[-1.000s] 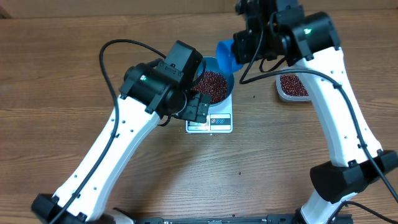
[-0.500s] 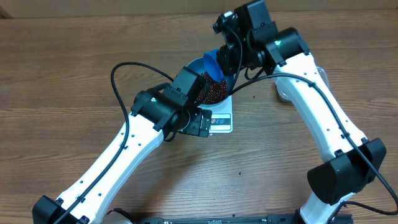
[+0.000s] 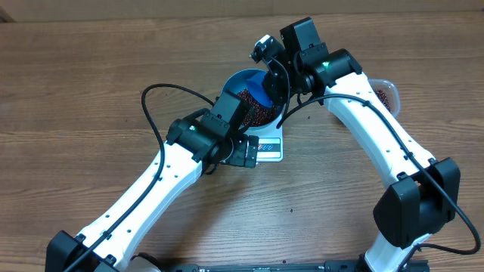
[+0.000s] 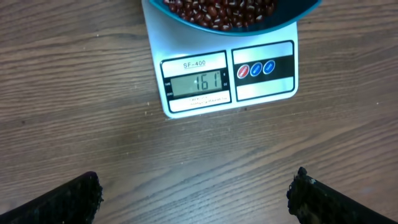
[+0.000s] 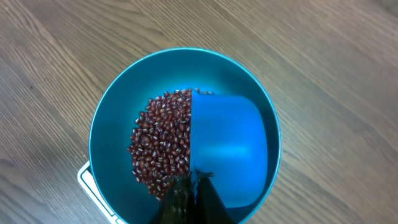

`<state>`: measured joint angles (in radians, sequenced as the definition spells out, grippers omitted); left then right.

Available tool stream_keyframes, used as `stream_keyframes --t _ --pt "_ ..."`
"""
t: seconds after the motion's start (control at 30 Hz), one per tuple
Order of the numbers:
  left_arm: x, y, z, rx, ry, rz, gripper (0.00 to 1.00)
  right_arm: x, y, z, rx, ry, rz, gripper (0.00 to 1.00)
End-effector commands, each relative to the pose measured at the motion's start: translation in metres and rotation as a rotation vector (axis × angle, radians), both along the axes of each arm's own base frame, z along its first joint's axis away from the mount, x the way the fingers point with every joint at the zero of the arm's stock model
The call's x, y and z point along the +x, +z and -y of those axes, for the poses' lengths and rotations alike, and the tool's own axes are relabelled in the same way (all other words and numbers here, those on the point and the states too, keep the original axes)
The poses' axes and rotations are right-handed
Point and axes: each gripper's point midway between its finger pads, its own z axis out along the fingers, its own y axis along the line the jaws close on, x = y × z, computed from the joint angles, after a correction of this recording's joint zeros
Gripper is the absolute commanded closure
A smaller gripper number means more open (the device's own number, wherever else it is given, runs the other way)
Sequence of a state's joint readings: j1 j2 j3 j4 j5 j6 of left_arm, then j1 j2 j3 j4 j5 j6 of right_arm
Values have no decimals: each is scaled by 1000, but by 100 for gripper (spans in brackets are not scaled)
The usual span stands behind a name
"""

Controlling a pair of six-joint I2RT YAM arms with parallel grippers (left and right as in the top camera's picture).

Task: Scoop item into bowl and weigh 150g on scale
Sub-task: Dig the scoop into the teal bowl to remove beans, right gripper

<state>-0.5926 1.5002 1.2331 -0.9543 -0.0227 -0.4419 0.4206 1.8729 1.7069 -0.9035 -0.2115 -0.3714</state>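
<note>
The blue bowl (image 3: pixel 236 81) stands on the white scale (image 3: pixel 271 149) and holds a heap of red-brown beans (image 3: pixel 257 112). My right gripper (image 3: pixel 271 89) is above the bowl, shut on the handle of a small blue scoop (image 3: pixel 255 91). In the right wrist view the scoop (image 5: pixel 230 146) lies mouth-down inside the bowl (image 5: pixel 102 124), beside the beans (image 5: pixel 161 137), with the right gripper (image 5: pixel 193 186) closed behind it. The handle itself is hidden. My left gripper (image 4: pixel 196 199) hangs open over bare wood in front of the scale (image 4: pixel 264 87), whose display (image 4: pixel 196 82) reads 161.
A clear plastic tub (image 3: pixel 384 91) with more beans sits at the right, partly hidden behind the right arm. Cables loop over the table left of the bowl. A stray bean (image 3: pixel 292 211) lies on the wood to the right of the scale.
The right arm has swung left and carried the scoop from beside the bowl's right rim into the bowl. The left arm has shifted slightly right, staying open in front of the scale.
</note>
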Motion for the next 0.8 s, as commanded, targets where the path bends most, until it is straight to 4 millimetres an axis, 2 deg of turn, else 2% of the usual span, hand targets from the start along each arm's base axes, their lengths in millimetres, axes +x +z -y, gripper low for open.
stream_keyframes --t 0.0,0.2,0.57,0.77 --pt "-2 -11 0 5 8 -10 0 3 8 -6 10 71 57 96" --pt "-2 -17 0 4 7 -9 0 6 5 -8 8 77 63 96" --pt "-1 -24 1 6 7 -12 0 8 -29 -12 -26 105 4 96" --pt "-6 -33 -3 17 7 -29 0 8 -30 -12 -26 105 3 96"
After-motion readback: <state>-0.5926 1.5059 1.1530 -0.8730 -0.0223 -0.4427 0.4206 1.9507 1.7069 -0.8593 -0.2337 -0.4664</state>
